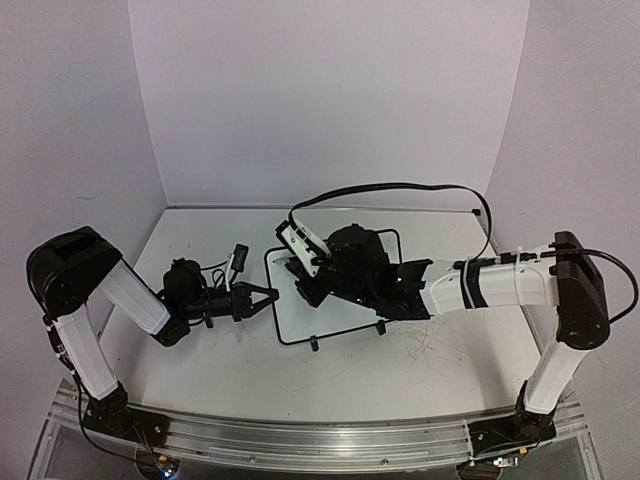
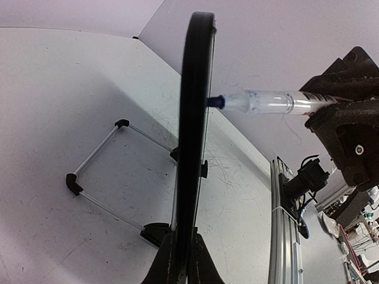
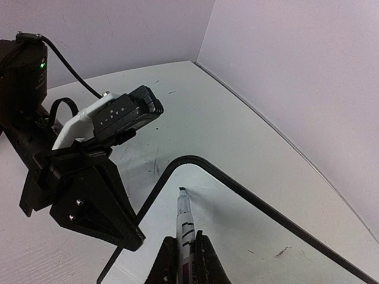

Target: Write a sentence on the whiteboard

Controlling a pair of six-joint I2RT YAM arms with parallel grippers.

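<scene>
Top external view shows one whiteboard point(image 1: 322, 322) mid-table point(image 1: 200, 365) on two black feet point(image 1: 314, 345), with much of its upper right hidden under the right arm's wrist. At its left frame edge the left gripper point(image 1: 270, 297) is clamped tight. The right gripper point(image 3: 185, 241) is closed around one marker point(image 3: 185, 219), whose blue tip touches the board face. One wire stand point(image 2: 95, 152) lies on the table behind the board.

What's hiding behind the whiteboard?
Its wire stand, propped on the table, on the side away from the marker. From above, the whiteboard and right arm cover it.
</scene>
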